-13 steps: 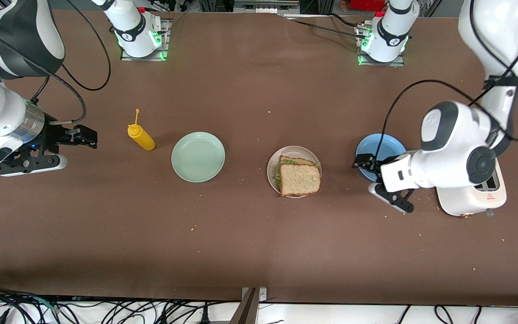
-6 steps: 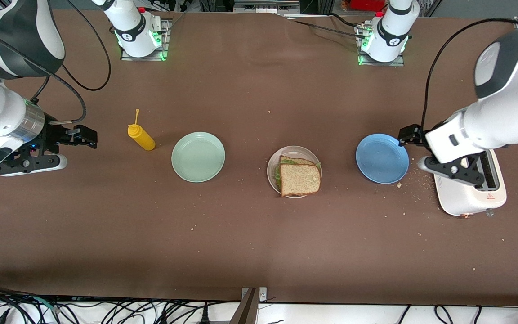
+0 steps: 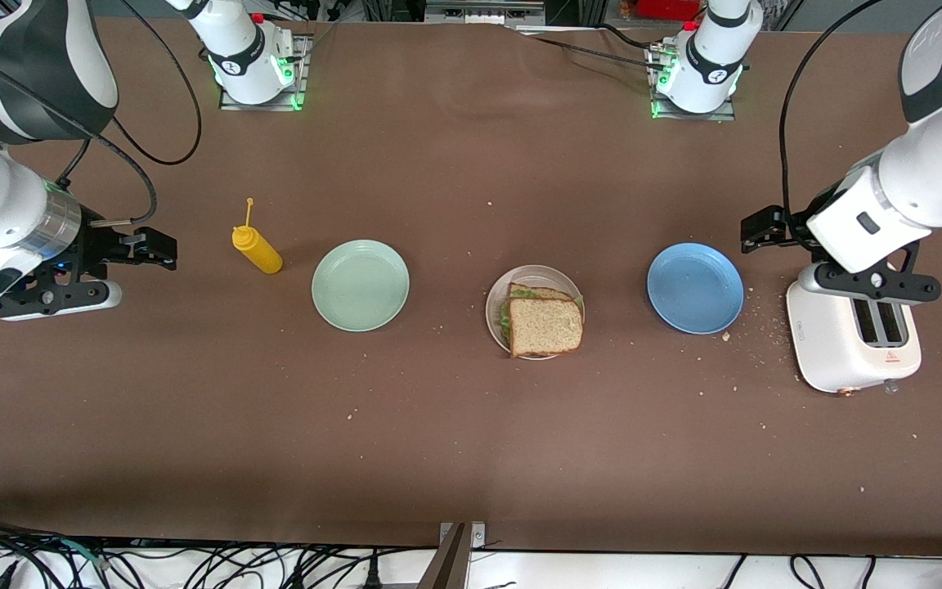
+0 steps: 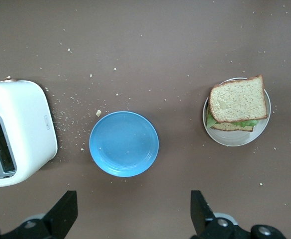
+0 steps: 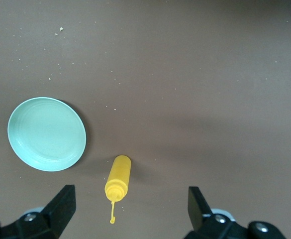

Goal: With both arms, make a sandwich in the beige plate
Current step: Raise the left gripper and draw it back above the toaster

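Note:
The sandwich (image 3: 545, 325), two brown bread slices with green lettuce between, lies on the beige plate (image 3: 554, 273) at mid-table. It also shows in the left wrist view (image 4: 237, 101) on the plate (image 4: 235, 140). My left gripper (image 3: 876, 285) hangs open and empty over the white toaster (image 3: 855, 343); its own view (image 4: 133, 219) shows the jaws wide apart. My right gripper (image 3: 50, 298) waits open and empty above the right arm's end of the table, with its jaws wide apart in its own view (image 5: 130, 211).
A blue plate (image 3: 695, 288) lies between the sandwich and the toaster. A mint-green plate (image 3: 361, 285) and a yellow squeeze bottle (image 3: 257, 249) lie toward the right arm's end. Crumbs are scattered near the toaster.
My left gripper has swung away from beside the blue plate and now hangs over the toaster. The right arm and the sandwich have not moved.

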Robot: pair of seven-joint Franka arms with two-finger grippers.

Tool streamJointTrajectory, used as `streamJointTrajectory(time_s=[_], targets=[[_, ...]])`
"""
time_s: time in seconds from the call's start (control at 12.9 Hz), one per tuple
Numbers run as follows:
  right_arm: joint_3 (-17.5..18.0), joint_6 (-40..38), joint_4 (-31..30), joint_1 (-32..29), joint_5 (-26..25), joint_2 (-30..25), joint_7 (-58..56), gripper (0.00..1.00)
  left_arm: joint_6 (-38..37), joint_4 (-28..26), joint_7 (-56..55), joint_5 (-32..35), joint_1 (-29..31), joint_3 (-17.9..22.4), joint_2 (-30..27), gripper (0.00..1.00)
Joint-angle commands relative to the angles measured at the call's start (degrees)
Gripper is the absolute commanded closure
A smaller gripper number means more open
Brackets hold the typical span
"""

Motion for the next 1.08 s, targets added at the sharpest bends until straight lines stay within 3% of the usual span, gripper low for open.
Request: streamJointTrajectory(time_s=[0.0,0.15,0.23,0.46,0.7,1.01], targets=[[0.2,-0.4,-0.5,-0.2,-0.1,-0.7,0.1,0.0,3.0,-6.2,2.8,-0.3,-0.9,4.4,-5.1,0.0],[0.2,-0.4,-0.5,-0.2,-0.1,-0.7,0.0,0.0,8.0,-14.5,3.3,-4.1,-4.4,10.5,-10.2,0.0],[0.2,-0.4,-0.5,-0.3,-0.1,-0.7,-0.1,0.0,7.8,-14.9,3.6,-3.4,-5.9,10.9,-10.3,0.0],[0.2,-0.3,-0.5,-0.3,-0.1,-0.7,-0.1,0.0,7.2,-14.9,3.7,-1.8,-5.6,10.6,-10.3,0.0],[0.2,-0.3,-0.5,-0.2,-0.3,-0.7,0.1,0.0,12.1,-24.2,3.8,-1.8,-5.2,10.4,-16.7,0.0],[0.3,-0.4,-0.6,0.0,-0.6,-0.7,0.7,0.0,11.7,-24.2,3.1,-1.8,-3.7,7.1,-16.7,0.0]])
